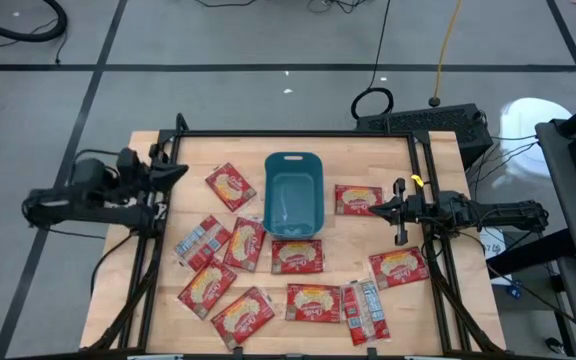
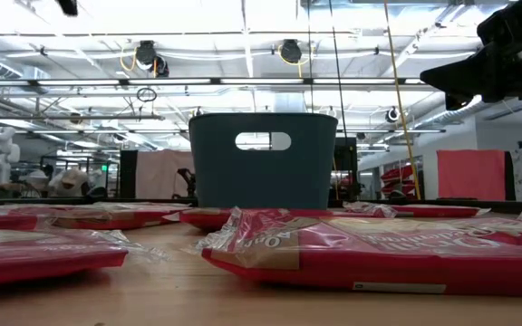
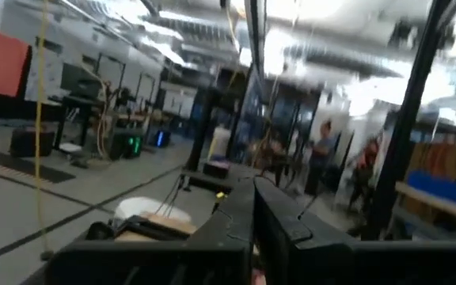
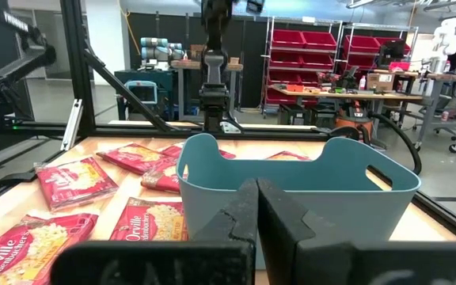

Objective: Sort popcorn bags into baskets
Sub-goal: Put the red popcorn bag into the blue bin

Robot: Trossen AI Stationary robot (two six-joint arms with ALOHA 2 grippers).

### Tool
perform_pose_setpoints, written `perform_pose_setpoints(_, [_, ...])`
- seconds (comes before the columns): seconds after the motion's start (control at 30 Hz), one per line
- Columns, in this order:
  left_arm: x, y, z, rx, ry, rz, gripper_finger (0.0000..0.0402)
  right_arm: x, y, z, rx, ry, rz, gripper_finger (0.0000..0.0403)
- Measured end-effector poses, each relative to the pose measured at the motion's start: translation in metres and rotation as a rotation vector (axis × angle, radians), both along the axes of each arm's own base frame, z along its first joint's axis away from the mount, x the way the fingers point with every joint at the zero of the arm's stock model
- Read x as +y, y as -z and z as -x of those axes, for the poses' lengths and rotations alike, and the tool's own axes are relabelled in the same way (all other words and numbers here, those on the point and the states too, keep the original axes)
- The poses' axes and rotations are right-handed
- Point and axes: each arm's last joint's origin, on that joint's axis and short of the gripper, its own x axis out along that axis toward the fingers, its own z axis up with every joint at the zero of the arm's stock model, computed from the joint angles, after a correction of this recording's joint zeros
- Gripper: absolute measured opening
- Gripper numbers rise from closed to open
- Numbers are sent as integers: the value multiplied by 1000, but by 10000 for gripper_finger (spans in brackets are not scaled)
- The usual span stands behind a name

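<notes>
A teal basket [image 1: 294, 195] stands upright on its base at the middle of the wooden table, also seen in the low view [image 2: 263, 161] and the right wrist view [image 4: 291, 190]. Several red popcorn bags lie flat around it, such as one to its left [image 1: 230, 185], one to its right [image 1: 358, 200] and one in front [image 1: 297, 257]; two show silvery backs [image 1: 201, 240] [image 1: 365, 310]. My left gripper [image 1: 178, 172] is shut and raised at the table's left edge, holding nothing. My right gripper [image 1: 376, 210] is shut at the right side, pointing level at the basket, holding nothing.
Black frame rails [image 1: 298, 134] run along the table's far edge and down both sides. More bags crowd the near part of the table [image 1: 240, 315] [image 1: 398, 267]. Bare wood [image 1: 358, 160] shows at the far corners. People [image 3: 323, 154] stand in the room beyond.
</notes>
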Motion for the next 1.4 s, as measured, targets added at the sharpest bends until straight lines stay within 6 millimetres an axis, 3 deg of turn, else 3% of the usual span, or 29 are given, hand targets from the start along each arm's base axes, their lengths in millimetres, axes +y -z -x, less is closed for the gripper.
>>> perform_pose_setpoints(0.23, [-2,-57,-22,158,47,-33,8,0,-1,0,-5,2,0,0])
perform_pose_setpoints(0.37, [-3,-80,-40,234,81,-54,8,0,-1,0,-8,3,3,0])
perform_pose_setpoints(0.53, [-3,-92,-67,392,89,-82,8,0,-1,0,-14,1,-47,0])
perform_pose_setpoints(0.8, [-3,-80,-103,597,98,-61,8,0,-4,0,-46,-4,-131,0])
perform_pose_setpoints(1.13, [-3,-62,-135,690,93,55,8,0,-8,1,-95,-14,-224,0])
perform_pose_setpoints(1.23, [-3,-59,-142,686,90,118,8,0,-11,1,-142,-36,-438,0])
perform_pose_setpoints(1.4, [-3,-51,-155,722,99,70,8,2,-14,0,-129,-100,-554,0])
